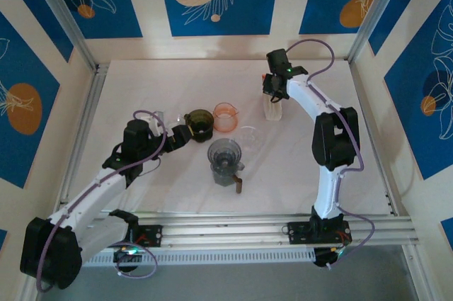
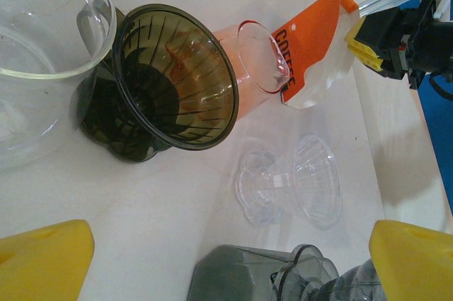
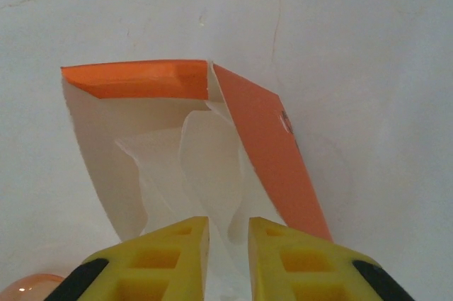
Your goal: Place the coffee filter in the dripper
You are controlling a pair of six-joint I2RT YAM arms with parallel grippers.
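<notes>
Right pincer point(image 3: 228, 226) was closing on coffee filter point(image 3: 205, 163) in orange box point(image 3: 265, 152) | paper seemed thin, limp, tearable; I judged its upper edge safest | my left pincer point(image 2: 226, 258) gaped wide

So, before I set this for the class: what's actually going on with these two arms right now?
The right tool is at the open orange filter box, its fingers still closing on a white paper filter that is not yet out of the box. The left tool hangs wide open beside the dark dripper, holding nothing. That dripper has no filter in it yet.
</notes>
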